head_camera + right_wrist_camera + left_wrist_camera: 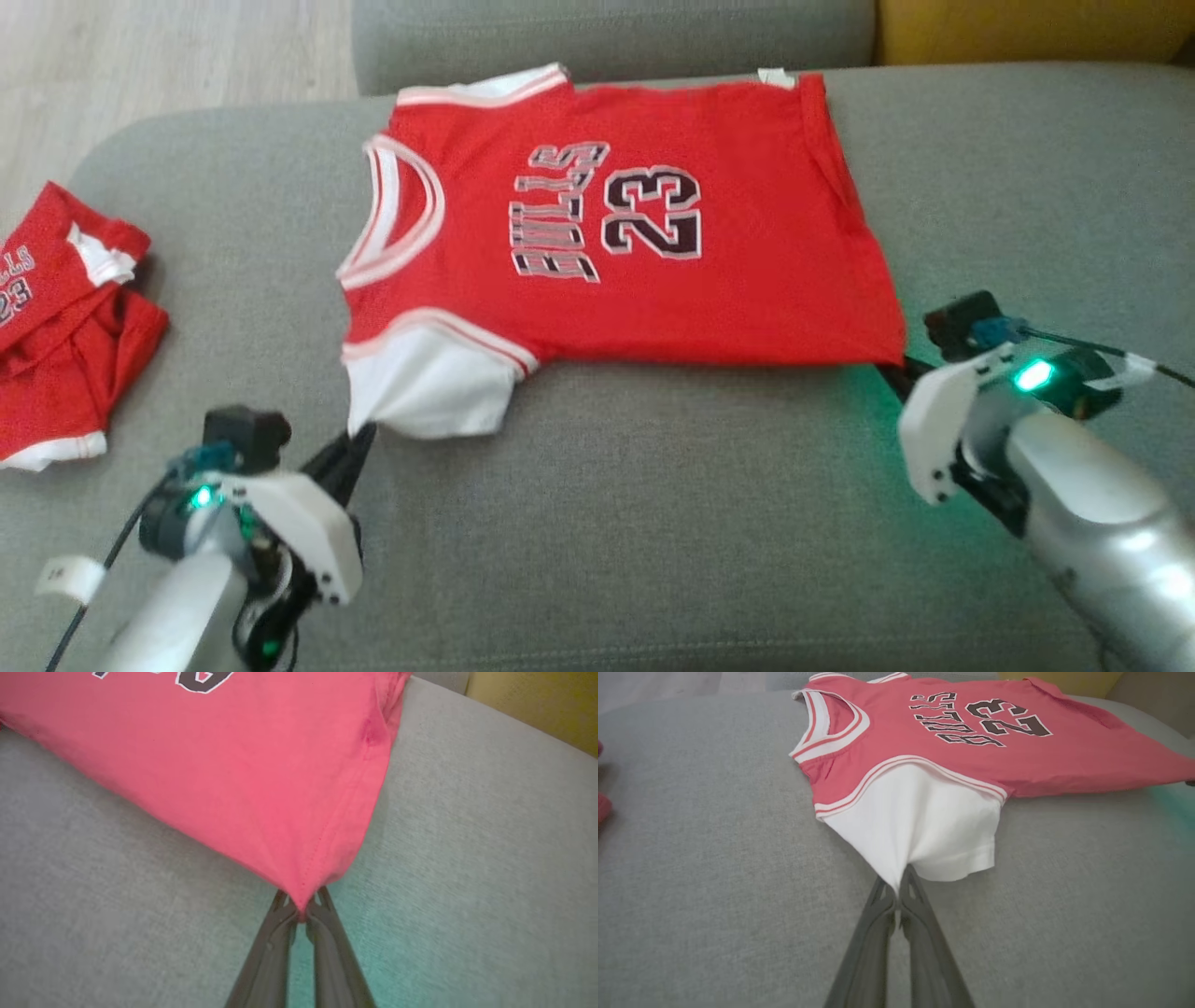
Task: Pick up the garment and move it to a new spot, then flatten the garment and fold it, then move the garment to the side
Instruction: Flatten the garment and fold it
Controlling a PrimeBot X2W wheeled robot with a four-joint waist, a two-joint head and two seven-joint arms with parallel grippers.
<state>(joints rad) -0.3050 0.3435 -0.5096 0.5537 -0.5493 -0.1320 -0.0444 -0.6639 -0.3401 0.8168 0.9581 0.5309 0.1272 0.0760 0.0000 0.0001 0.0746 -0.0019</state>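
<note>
The garment (607, 224) is a red basketball jersey with white sleeves and "BULLS 23" on its chest. It lies spread flat on the grey sofa seat (653, 504), collar to the left, hem to the right. My left gripper (359, 437) is shut on the tip of the near white sleeve (920, 830), which is pulled to a point between the fingers (899, 891). My right gripper (892, 369) is shut on the near hem corner (303, 891) of the red cloth, which is stretched to a point there too.
A second red garment (56, 317) lies crumpled at the seat's left edge. The sofa back (607, 37) runs behind the jersey, with a yellow cushion (1027, 28) at the far right and wooden floor (159, 56) at the far left.
</note>
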